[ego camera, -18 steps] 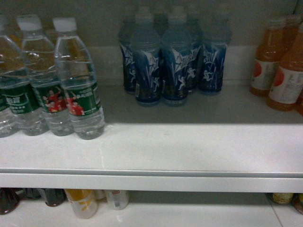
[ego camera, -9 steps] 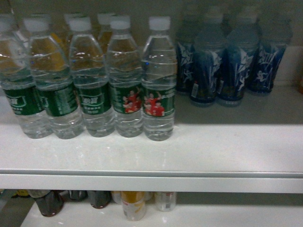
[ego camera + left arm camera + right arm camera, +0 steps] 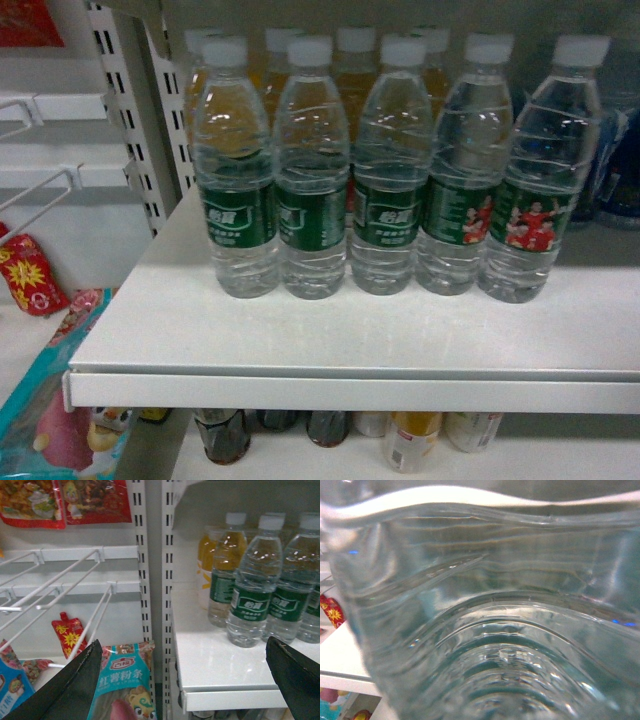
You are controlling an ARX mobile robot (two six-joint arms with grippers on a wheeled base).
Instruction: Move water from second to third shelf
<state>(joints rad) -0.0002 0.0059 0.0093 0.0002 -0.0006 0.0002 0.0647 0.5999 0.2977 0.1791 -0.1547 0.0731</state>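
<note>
Fingers (image 3: 185,680) apart; white shelf (image 3: 330,340) w/ water bottles (image 3: 390,170), pegboard upright (image 3: 130,110) left

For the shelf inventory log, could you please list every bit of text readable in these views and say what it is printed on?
"红薯粉条": on the teal snack bag hanging left of the shelf, left wrist view.
White characters on the water bottles' green labels: "怡宝"; small print too blurred to read.
Yellow print on the red packet: unreadable.
Red packets at the top: no legible text.
Right wrist view: mostly clear ribbed plastic, no text.
</note>
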